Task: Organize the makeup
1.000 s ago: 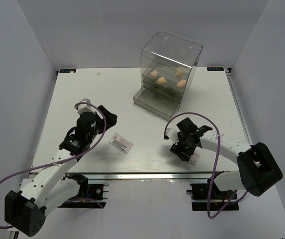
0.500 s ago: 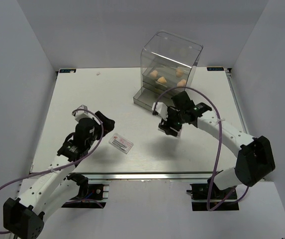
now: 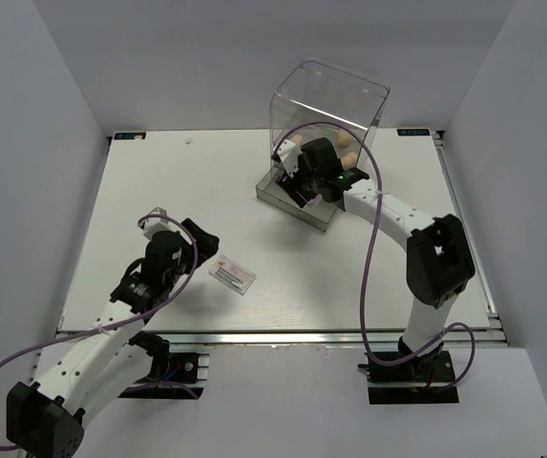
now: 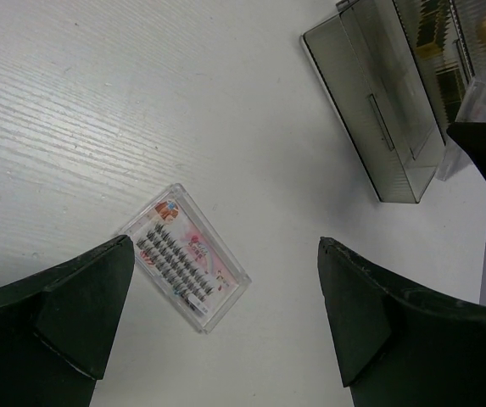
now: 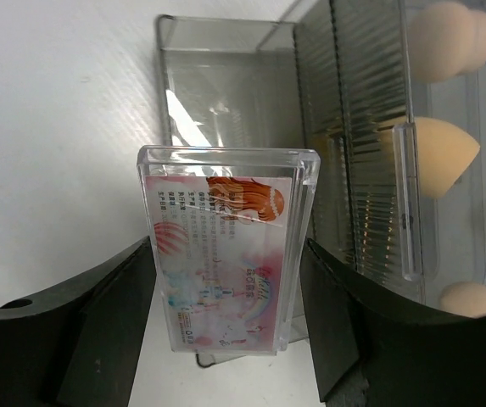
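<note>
- At the upper middle of the top view, the right gripper point(image 3: 298, 178) reaches to the front of the clear drawer box point(image 3: 332, 103), just above its pulled-out bottom drawer point(image 5: 217, 93).
- Its jaws stand fairly wide and clamp a flat white-pink packet point(image 5: 224, 259) by its two long edges; the packet's free end points toward the drawer.
- Peach sponges point(image 5: 439, 149) sit inside the box, on the right of the right wrist view, beside the held packet but not touching it.
- At the lower left of the top view, the left gripper point(image 3: 189, 232) is spread fully and holds nothing.
- A second packet point(image 3: 232, 276) lies flat on the tabletop point(image 3: 158, 172), just to the right of that gripper.
- In the left wrist view it shows between the two fingers, below them and apart from both.
</note>
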{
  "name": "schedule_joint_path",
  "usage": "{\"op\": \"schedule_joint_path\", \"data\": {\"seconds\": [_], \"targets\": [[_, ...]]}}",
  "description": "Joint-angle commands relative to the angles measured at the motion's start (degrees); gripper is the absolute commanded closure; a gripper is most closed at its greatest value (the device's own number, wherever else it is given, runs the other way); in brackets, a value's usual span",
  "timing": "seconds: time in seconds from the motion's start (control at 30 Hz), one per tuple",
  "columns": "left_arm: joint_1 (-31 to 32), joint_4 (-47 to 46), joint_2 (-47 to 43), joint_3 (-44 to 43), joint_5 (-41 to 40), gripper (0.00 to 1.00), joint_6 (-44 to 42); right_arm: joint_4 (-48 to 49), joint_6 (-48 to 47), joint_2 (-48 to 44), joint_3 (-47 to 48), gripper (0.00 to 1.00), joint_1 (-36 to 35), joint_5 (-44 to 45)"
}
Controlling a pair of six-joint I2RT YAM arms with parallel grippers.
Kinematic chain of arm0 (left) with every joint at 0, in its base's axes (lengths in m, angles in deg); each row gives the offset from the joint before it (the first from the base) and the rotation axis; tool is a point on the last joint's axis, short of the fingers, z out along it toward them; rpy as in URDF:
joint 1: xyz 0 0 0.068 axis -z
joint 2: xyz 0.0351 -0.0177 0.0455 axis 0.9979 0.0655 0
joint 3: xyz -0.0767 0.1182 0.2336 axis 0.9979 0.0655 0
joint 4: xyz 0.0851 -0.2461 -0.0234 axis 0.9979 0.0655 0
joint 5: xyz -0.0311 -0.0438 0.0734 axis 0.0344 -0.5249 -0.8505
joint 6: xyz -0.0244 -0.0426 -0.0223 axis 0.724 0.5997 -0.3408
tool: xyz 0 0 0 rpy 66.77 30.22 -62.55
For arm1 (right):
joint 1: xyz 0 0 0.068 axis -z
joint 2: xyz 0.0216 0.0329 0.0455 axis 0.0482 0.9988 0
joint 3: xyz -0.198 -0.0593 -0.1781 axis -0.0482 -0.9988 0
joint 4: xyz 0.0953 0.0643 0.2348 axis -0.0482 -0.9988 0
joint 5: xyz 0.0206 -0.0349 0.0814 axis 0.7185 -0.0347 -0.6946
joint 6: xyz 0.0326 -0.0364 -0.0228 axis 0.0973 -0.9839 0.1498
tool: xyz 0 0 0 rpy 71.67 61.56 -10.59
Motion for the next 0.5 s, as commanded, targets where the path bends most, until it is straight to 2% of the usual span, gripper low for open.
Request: {"op": "schedule_joint_path", "data": {"seconds": [0.0, 0.07, 0.17, 0.33, 0.43, 0.47], "targets": [[-0.31, 0.20, -0.84, 0.93, -0.04, 0.02, 0.52, 7.70, 1.43, 1.19, 1.45, 1.00, -0.13, 7.88], [-0.31, -0.15, -0.75, 1.19, 0.04, 0.02, 0.61, 10.42, 0.73, 1.46, 0.40, 0.99, -0.13, 8.95], [-0.23, -0.59, -0.31, 1.46, 0.31, 0.02, 0.61, 14.19, 0.29, 1.37, -2.24, 0.89, -0.13, 10.62], [-0.23, -1.46, 0.92, 1.63, 1.18, 0.02, 0.61, 15.09, 0.73, 2.60, -4.35, 0.79, -0.13, 11.85], [-0.31, -1.47, 1.01, 1.63, 1.36, 0.02, 0.61, 15.09, 0.38, 2.86, -5.67, 0.64, -0.13, 11.68], [-0.31, -1.38, 0.92, 1.63, 1.36, 0.02, 0.70, 16.66, 0.29, 2.86, -6.02, 0.53, -0.13, 11.59]]}}
